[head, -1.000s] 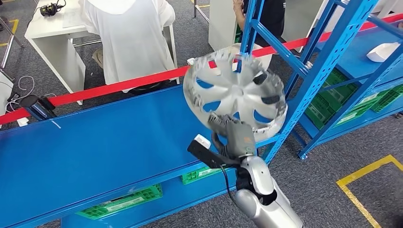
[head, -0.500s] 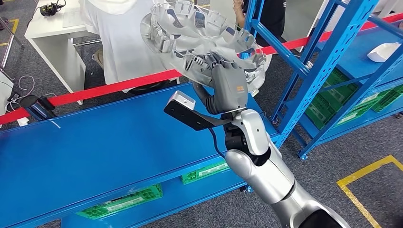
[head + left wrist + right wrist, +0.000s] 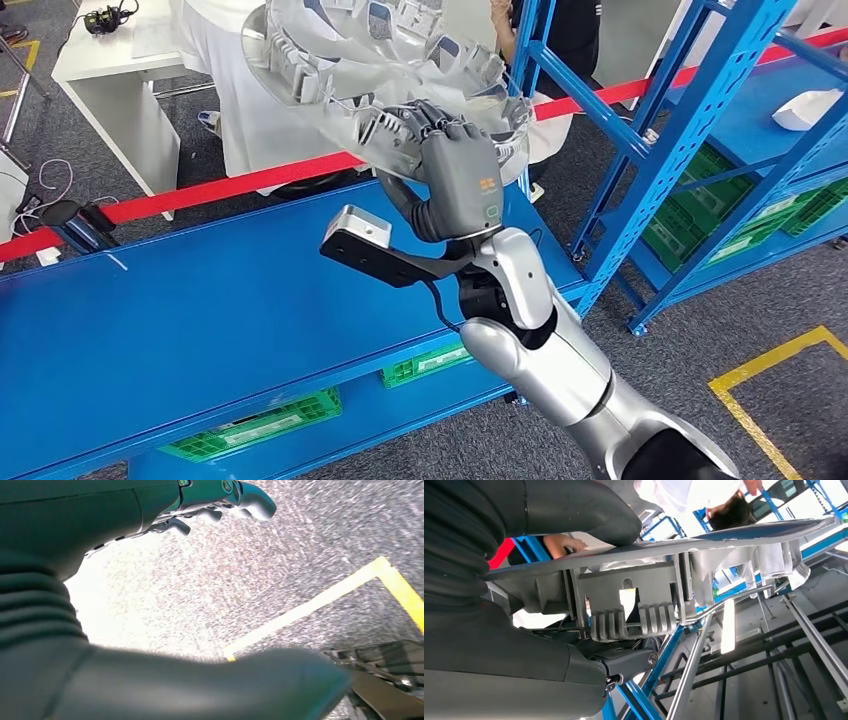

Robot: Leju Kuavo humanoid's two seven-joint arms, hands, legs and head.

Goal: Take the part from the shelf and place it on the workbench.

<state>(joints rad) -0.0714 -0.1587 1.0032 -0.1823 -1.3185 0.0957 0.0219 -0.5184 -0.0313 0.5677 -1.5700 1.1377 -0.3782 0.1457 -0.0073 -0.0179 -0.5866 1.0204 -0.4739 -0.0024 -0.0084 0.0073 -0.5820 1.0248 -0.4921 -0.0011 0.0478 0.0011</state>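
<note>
The part is a silver wheel cover (image 3: 340, 60) with clip tabs along its rim. My right hand (image 3: 458, 178) grips its rim from below and holds it high above the right end of the blue workbench (image 3: 200, 300), inner side turned up and tilted. In the right wrist view the wheel cover (image 3: 644, 595) runs across close in front of my right hand (image 3: 524, 650), the thumb over its edge. My left hand (image 3: 50, 540) hangs over grey floor, fingers and thumb apart, holding nothing.
A blue shelf rack (image 3: 700, 120) stands at the right with a white part (image 3: 805, 108) on its board. A red barrier tape (image 3: 250, 180) runs behind the workbench, and a person in white (image 3: 270, 100) stands beyond it. Green crates (image 3: 260, 425) sit under the workbench.
My right arm has raised the wheel cover and carried it left, tipping it from face-on toward me to inner side up.
</note>
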